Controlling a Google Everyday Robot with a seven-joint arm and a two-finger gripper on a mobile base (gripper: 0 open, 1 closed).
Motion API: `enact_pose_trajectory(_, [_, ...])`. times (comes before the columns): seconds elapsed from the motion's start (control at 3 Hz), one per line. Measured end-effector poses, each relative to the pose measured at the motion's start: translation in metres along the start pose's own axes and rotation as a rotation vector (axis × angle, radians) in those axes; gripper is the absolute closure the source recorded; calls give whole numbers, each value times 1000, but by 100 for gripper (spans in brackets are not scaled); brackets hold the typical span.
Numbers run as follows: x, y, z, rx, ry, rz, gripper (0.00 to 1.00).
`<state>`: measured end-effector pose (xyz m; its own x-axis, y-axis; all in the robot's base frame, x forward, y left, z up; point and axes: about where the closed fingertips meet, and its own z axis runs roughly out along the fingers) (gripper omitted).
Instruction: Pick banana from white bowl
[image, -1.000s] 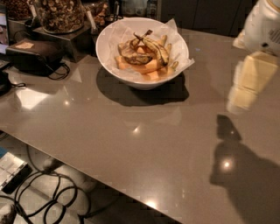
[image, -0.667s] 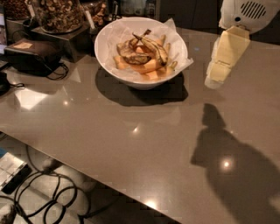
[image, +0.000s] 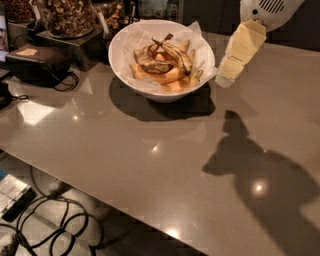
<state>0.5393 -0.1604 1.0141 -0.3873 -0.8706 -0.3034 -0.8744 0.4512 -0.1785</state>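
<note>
The white bowl (image: 125, 60) stands on the grey table near its far edge, lined with crinkled white paper. In it lies the banana (image: 162, 56), curved and brown-black with dull yellow patches, its thin stem pointing up and back, on top of pale orange-yellow pieces (image: 165, 77). My gripper (image: 227, 75), cream-yellow under a white arm housing, hangs above the table just right of the bowl's rim, its tip close to the paper lining. It holds nothing that I can see.
A glass jar of brown nuts (image: 67, 17) stands on a dark box behind and left of the bowl. A black case with a cable (image: 37, 62) lies at the left. The table's front edge (image: 100, 197) runs diagonally, with cables on the floor below.
My gripper has moved left and away from me, from the right side of the table to just beside the bowl's right rim. Its shadow on the table has shifted left too.
</note>
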Motion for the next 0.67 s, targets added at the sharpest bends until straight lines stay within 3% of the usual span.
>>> enact_pose_trajectory(0.33, [-22, -29, 16, -39, -24, 151, 0])
enact_pose_trajectory(0.67, [-57, -51, 30, -70, -79, 202, 0])
